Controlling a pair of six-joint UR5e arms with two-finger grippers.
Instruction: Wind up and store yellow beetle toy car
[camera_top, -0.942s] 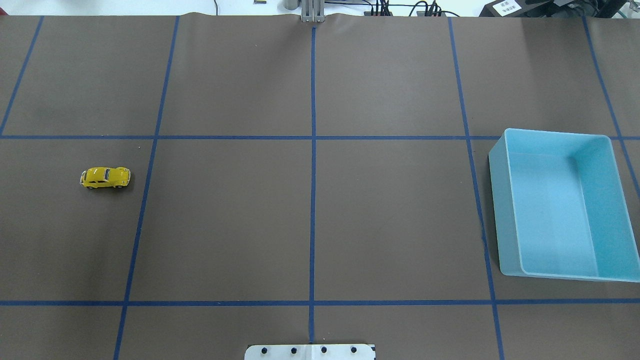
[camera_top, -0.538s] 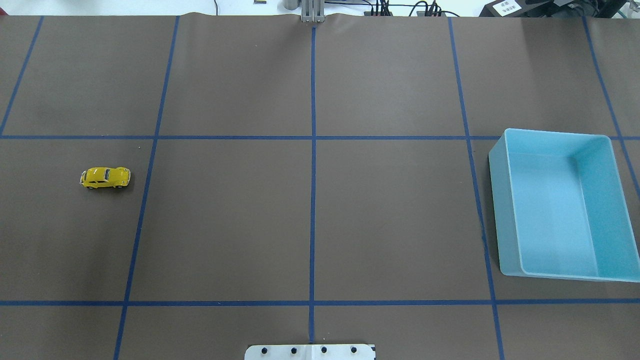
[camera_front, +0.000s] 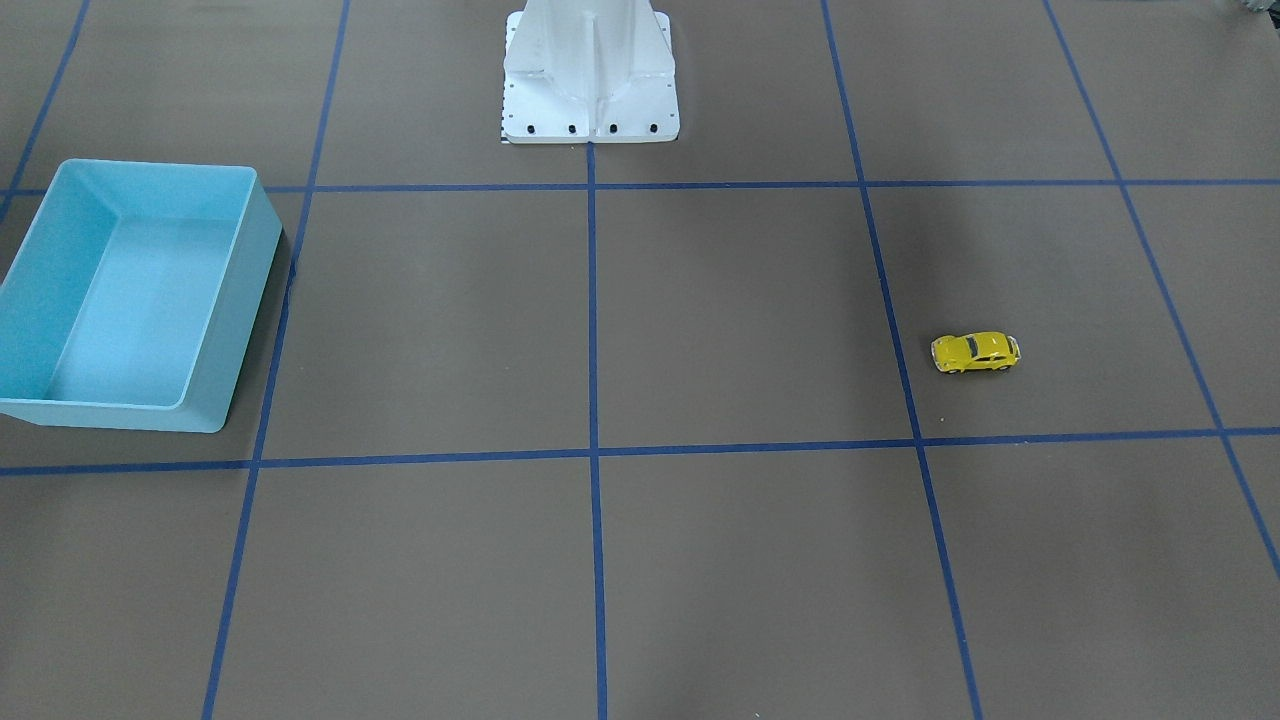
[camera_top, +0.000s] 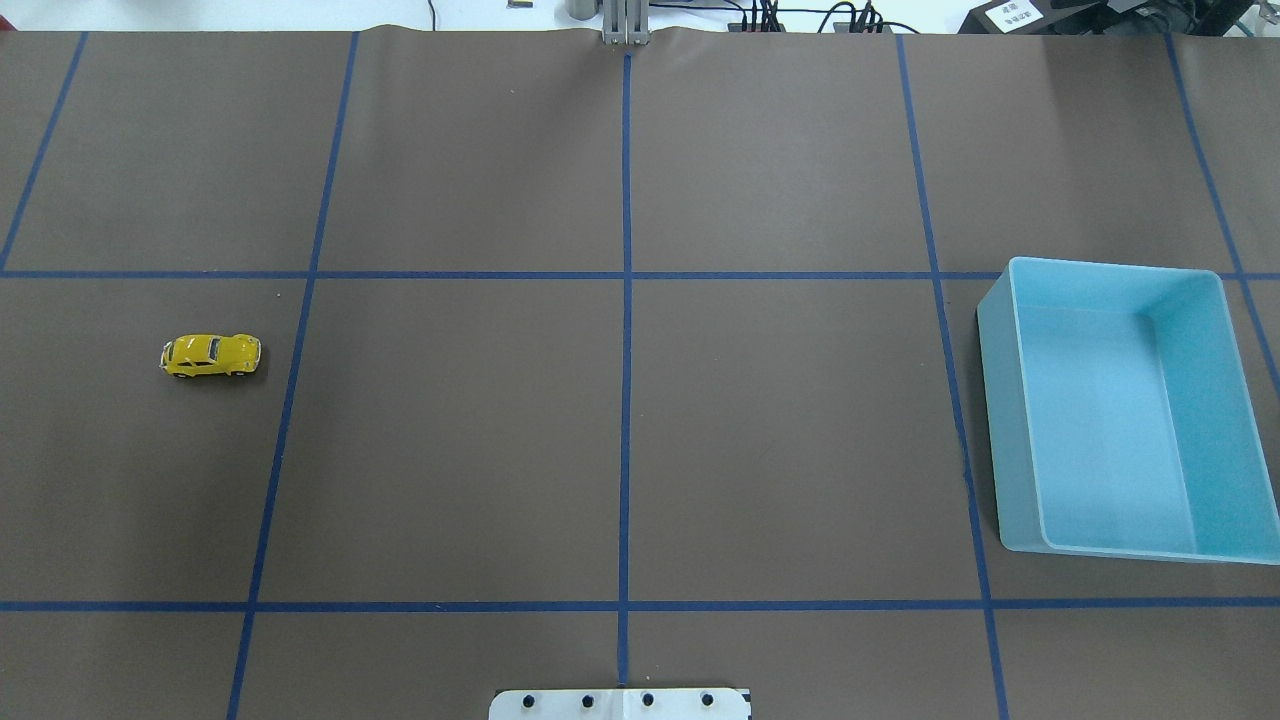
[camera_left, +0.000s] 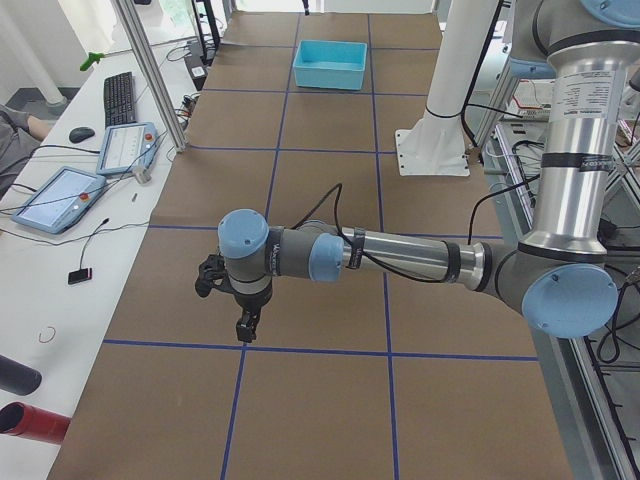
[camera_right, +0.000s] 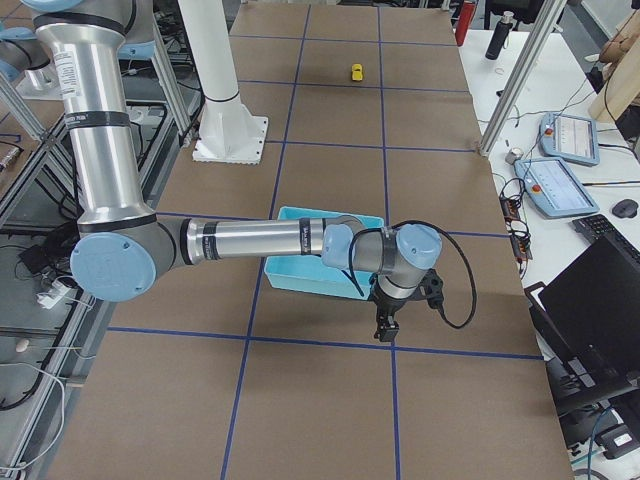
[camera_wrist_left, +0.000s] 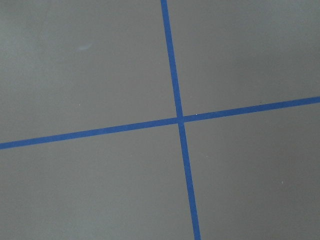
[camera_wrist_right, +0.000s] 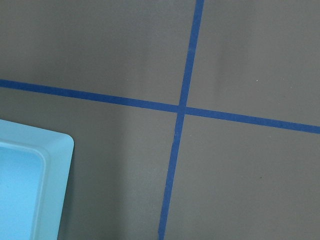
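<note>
The yellow beetle toy car (camera_top: 211, 355) stands on its wheels on the brown table, alone on my left side. It also shows in the front-facing view (camera_front: 975, 352) and far off in the exterior right view (camera_right: 356, 72). The light blue bin (camera_top: 1005, 420) stands empty on my right side (camera_front: 245, 300). My left gripper (camera_left: 245, 325) hangs over the table and shows only in the exterior left view, so I cannot tell whether it is open or shut. My right gripper (camera_right: 385, 325) hangs just past the bin (camera_right: 300, 275) and I cannot tell its state either.
Blue tape lines divide the brown table into squares. The white robot base (camera_front: 590, 70) stands at the table's middle edge. A corner of the bin (camera_wrist_right: 50, 200) shows in the right wrist view. Tablets and a keyboard (camera_left: 120, 95) lie on the side desk.
</note>
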